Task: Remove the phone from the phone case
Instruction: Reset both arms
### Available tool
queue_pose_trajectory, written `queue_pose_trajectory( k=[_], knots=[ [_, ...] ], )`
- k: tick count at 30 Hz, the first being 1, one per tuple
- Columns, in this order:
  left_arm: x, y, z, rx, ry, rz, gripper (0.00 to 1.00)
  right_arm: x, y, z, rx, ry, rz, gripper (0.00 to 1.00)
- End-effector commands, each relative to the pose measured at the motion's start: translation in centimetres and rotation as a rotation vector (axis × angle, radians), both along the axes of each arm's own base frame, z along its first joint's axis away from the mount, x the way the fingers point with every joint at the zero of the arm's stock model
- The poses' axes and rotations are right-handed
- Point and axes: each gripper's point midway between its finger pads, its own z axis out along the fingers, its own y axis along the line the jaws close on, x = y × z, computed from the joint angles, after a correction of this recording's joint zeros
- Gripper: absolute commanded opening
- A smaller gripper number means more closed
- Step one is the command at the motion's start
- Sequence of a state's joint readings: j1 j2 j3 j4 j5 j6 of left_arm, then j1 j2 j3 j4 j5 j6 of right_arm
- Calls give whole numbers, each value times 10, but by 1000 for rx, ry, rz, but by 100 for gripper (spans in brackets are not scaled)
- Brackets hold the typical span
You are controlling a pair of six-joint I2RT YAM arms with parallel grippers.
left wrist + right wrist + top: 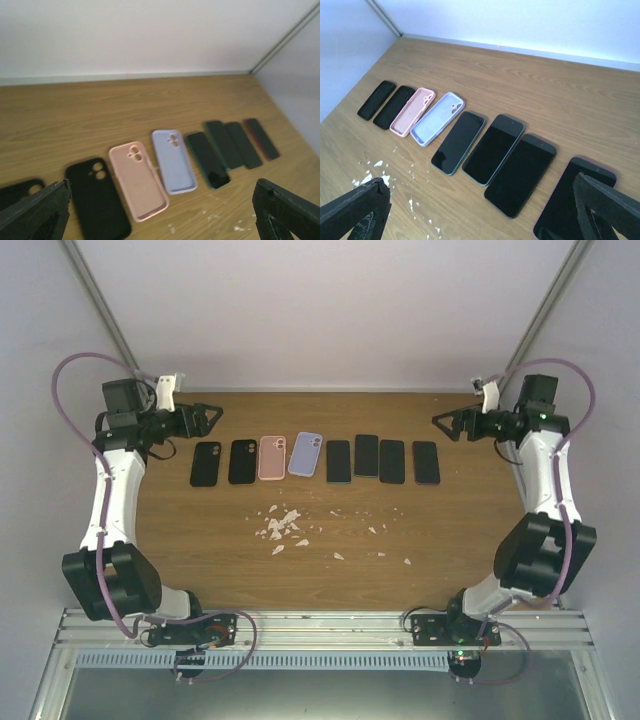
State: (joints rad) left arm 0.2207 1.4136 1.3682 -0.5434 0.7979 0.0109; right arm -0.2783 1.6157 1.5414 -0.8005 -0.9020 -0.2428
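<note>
Both sets of fingers are spread wide and hold nothing. Left gripper (211, 421) and right gripper (444, 426) hang high at opposite ends of the row, fingers aimed inward at each other.

Row on the table (300, 575): two black cases (205, 463), pink case (271, 457), lavender case (305, 453), all look empty, then four phones.

Best guess for the target is the phone (457, 142) just beside the lavender case. It shows a greenish rim that could be a case. Can't confirm, and its neighbour looks similar.

That phone lies ahead of and below the right fingers, between them. Its long axis runs across the row, skewed to the fingers' line in the wrist view, so a wrist turn is likely needed. From the left fingers it sits beyond all four cases. I judge the right arm somewhat nearer.

White crumbs (285, 525) lie on the base side of the row, apart from it.
</note>
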Motion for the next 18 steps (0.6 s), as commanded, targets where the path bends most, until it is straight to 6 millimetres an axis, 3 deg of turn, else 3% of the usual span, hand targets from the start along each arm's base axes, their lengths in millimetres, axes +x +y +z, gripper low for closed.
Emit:
queue_pose_trajectory(
  k=[1,8,18],
  knots=[
    [-1,27,-20,170,2,129,99,-14,17,3,-55,-118,23,100],
    [-18,33,-59,231,39,154,99,-35,32,-29,-151,-181,16,100],
    [-36,34,-107,297,78,172,99,-60,29,-83,-213,-156,-10,99]
  ],
)
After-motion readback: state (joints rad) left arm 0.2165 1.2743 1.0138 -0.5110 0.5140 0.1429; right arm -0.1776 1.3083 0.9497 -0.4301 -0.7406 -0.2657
